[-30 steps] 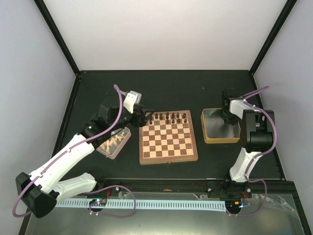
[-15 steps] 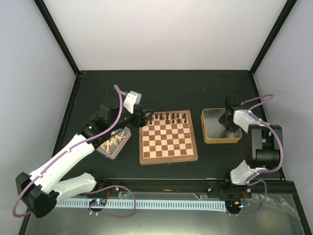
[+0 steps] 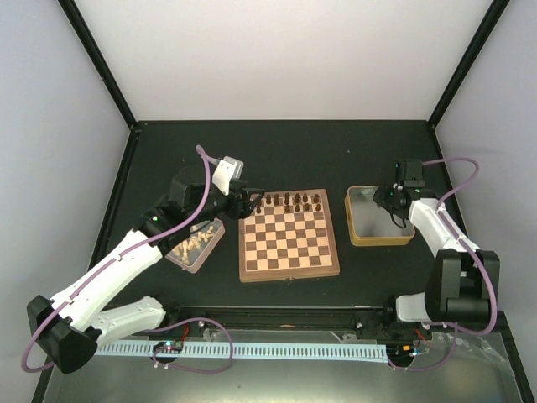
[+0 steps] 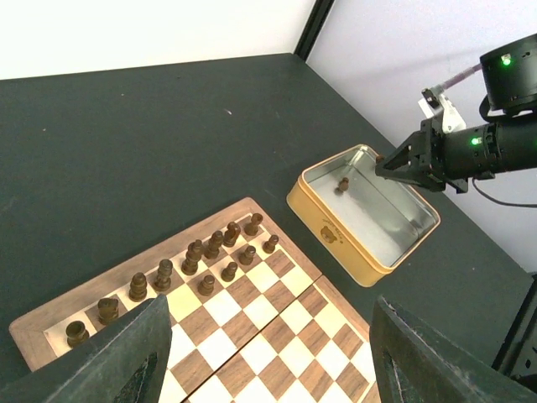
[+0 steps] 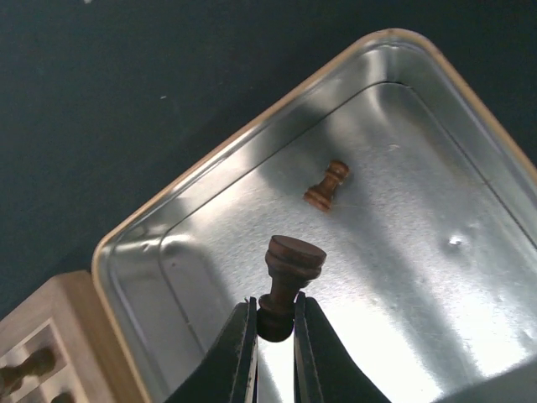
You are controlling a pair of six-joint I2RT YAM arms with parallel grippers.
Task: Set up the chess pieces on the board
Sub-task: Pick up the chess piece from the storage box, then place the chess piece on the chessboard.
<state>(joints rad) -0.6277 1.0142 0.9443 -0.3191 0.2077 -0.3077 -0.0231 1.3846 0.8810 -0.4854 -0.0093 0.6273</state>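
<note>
The board [image 3: 289, 267] lies at mid-table, with several dark chess pieces [image 3: 289, 201] standing on its two far rows. My right gripper [image 5: 275, 315] is shut on the head of one dark chess piece [image 5: 289, 267], whose base points away, and holds it above the floor of the yellow metal tin [image 5: 277, 109]. Another dark piece [image 5: 327, 186] lies on its side in the tin. My left gripper [image 4: 277, 369] hangs open and empty over the board's [image 4: 50, 323] left edge, near the standing pieces [image 4: 193, 256].
The tin [image 3: 379, 239] stands right of the board. A metal tray [image 3: 210, 249] with pale pieces lies left of the board, under the left arm. Black frame posts and pale walls enclose the dark table.
The right arm's elbow has swung down and to the right while its gripper stayed over the tin, shut on the piece. The left arm has not moved.
</note>
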